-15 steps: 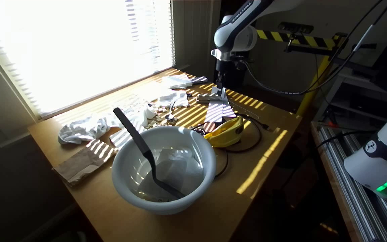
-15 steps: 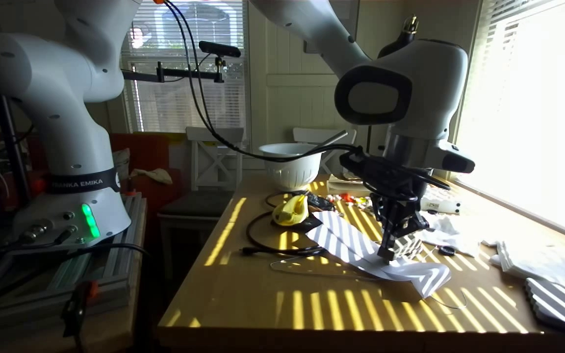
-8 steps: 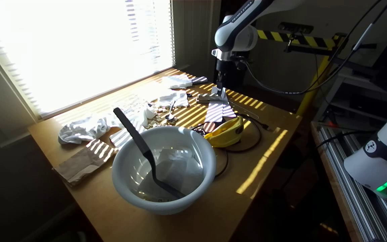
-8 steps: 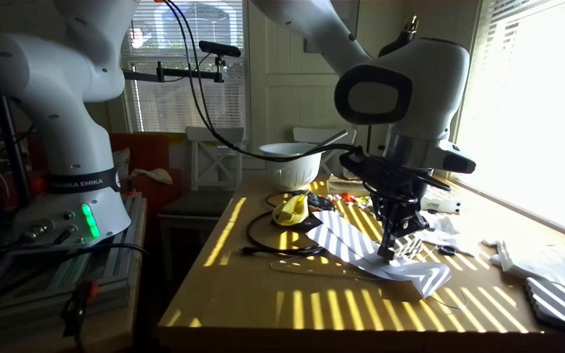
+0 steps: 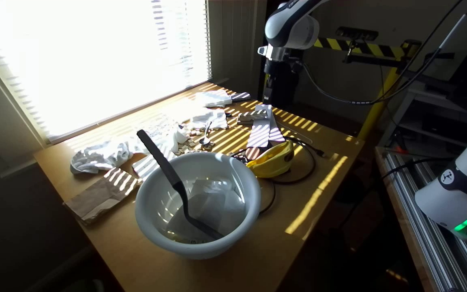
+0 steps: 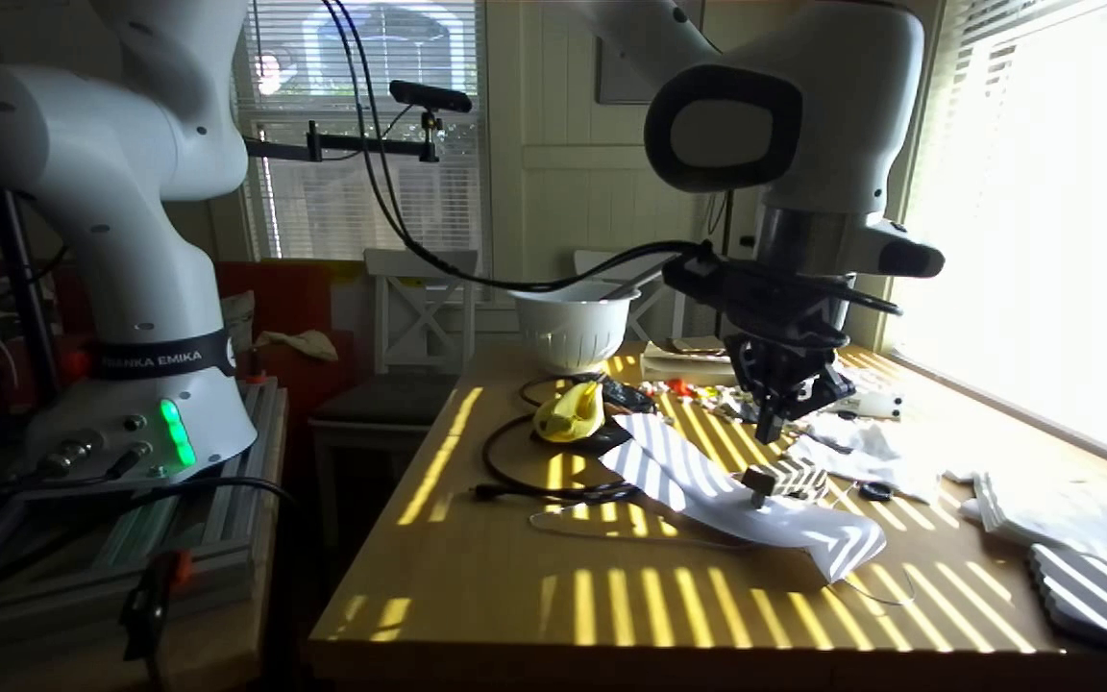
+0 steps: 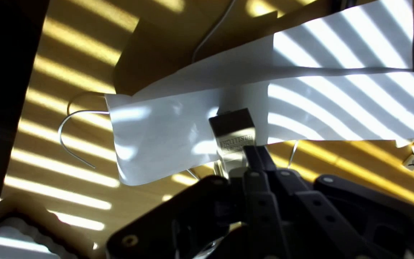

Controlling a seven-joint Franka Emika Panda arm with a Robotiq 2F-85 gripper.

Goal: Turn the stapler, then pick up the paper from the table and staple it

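Note:
A metal stapler (image 7: 235, 138) with a dark front end lies on the table; it shows in both exterior views (image 5: 249, 117) (image 6: 794, 478). A long white paper (image 7: 164, 133), apparently two strips, lies with a curled end; its front part runs under the stapler's head, and it also shows in both exterior views (image 5: 260, 134) (image 6: 674, 466). Whether it sits between the stapler's jaws I cannot tell. My gripper (image 7: 259, 156) hangs above the stapler, apart from it, in both exterior views (image 5: 266, 99) (image 6: 767, 430). Its fingertips are together with nothing between them. The stapler's rear is hidden behind my fingers.
A yellow object (image 6: 570, 413) and a black cable (image 5: 314, 162) lie beside the paper. A thin wire (image 7: 61, 129) runs under the paper. A large white bowl (image 5: 148, 227) with a dark-handled utensil stands on the table. White cloths (image 5: 213, 98) and small tiles lie toward the window.
My gripper has risen from the stapler's head, where its fingertips were half a second ago, to well above it. The stapler and the paper stay in nearly the same place.

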